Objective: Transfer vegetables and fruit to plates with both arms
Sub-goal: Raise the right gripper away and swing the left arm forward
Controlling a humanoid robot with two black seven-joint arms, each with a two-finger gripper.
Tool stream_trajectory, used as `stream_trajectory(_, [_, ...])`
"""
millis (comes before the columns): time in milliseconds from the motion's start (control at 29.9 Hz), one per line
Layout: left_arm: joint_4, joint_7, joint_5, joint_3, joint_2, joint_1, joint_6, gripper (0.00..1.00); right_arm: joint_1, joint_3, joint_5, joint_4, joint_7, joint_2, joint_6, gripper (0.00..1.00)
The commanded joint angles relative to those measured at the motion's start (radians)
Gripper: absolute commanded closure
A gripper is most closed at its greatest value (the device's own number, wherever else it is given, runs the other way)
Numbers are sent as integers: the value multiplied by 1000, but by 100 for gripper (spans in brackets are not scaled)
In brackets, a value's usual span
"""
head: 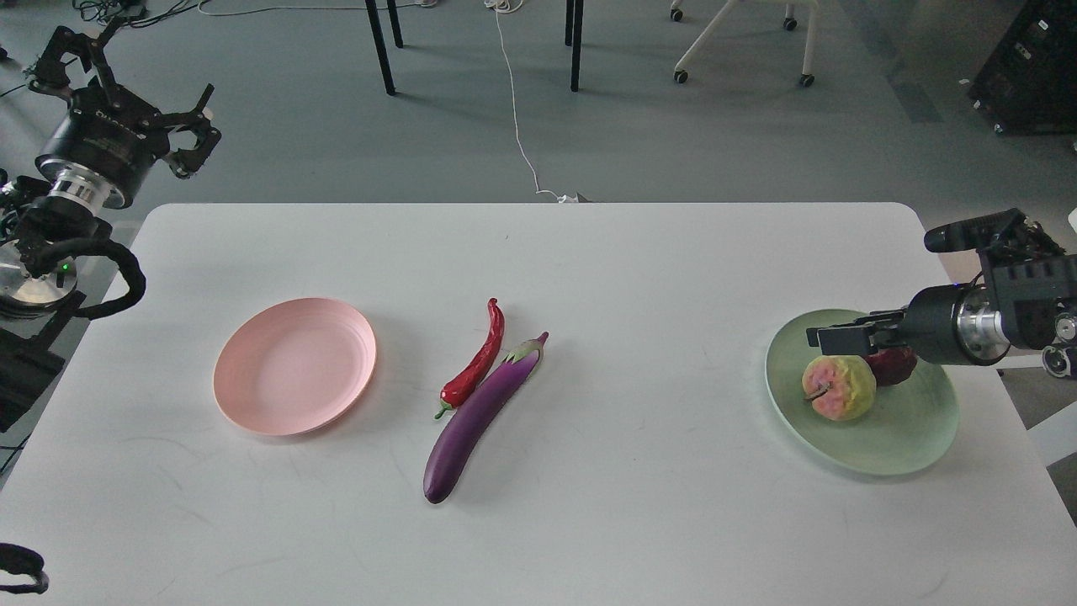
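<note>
A red chili pepper [478, 362] and a purple eggplant [480, 417] lie side by side, touching, at the table's middle. The pink plate [294, 366] to their left holds nothing. The green plate [875, 429] at the right holds the bumpy yellow-pink fruit [837, 387] and the dark red pomegranate [896, 366], which is partly hidden behind my right wrist. My right gripper [837, 338] hovers just above and behind the bumpy fruit, fingers slightly apart and empty. My left gripper [143, 76] is open and empty, raised beyond the table's far left corner.
The white table [639, 522] has rounded far corners. Beyond its far edge are grey floor, black table legs [383, 50], a white cable [517, 126] and a chair base [740, 42]. A dark cabinet [1035, 67] stands at the far right.
</note>
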Motion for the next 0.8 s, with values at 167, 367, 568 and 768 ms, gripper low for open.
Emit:
stream_trajectory(167, [-14, -4, 252, 11, 4, -51, 4, 2, -224, 569, 99, -117, -1, -74, 2, 2])
stream_trajectory(367, [-40, -7, 613, 10, 11, -76, 0, 2, -516, 1009, 102, -158, -1, -62, -11, 2])
stream_trajectory(568, [-208, -7, 932, 10, 8, -70, 33, 2, -665, 1364, 107, -304, 0, 95, -14, 1])
stream_trajectory(768, [-443, -7, 1243, 100, 34, -59, 82, 2, -741, 1518, 235, -352, 6, 161, -1, 0])
